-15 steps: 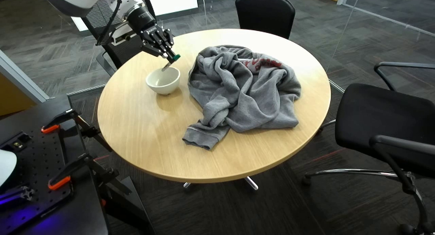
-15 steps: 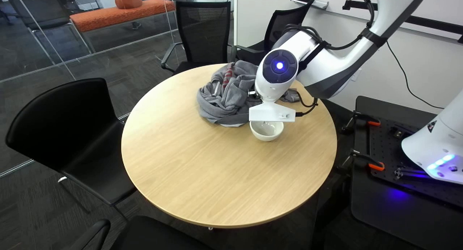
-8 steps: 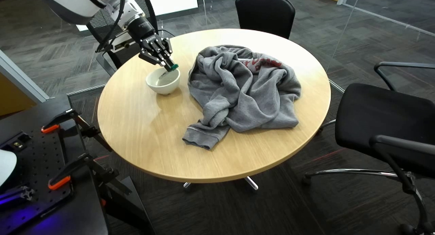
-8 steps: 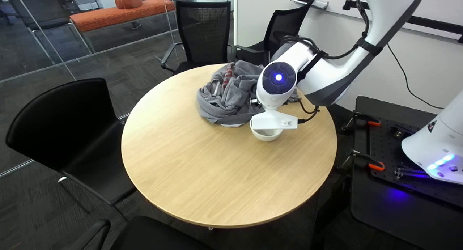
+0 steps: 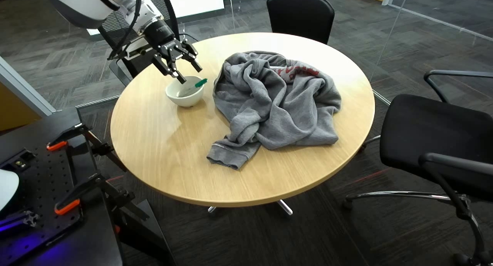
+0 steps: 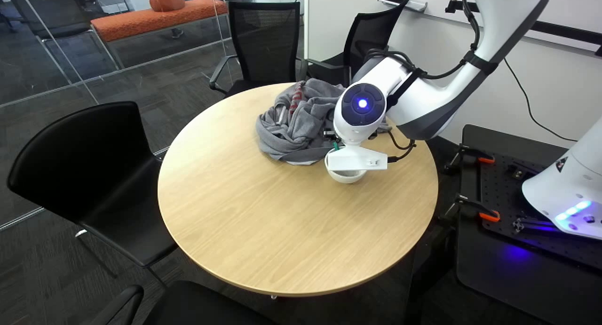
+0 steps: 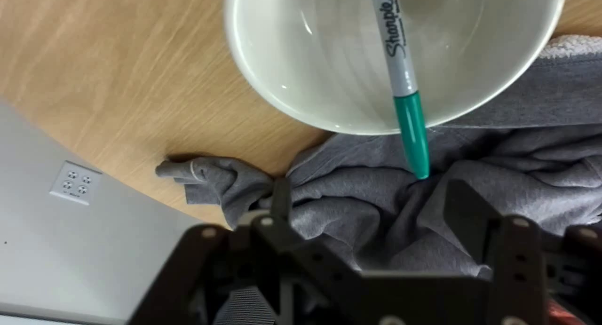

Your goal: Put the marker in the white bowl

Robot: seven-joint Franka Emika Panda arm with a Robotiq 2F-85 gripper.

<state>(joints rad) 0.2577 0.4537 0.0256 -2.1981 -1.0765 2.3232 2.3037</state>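
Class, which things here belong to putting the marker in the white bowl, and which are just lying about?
For the job:
white bowl
marker, in it, one end over the rim
gripper, open

Not part of the job:
grey sweatshirt
black chairs
orange bench

Marker (image 7: 402, 80), grey barrel lettered Sharpie, green cap, tilted, barrel inside bowl (image 5: 185, 100), cap jutting past the right rim in an exterior view, bowl white, glossy, upright, left of centre there.
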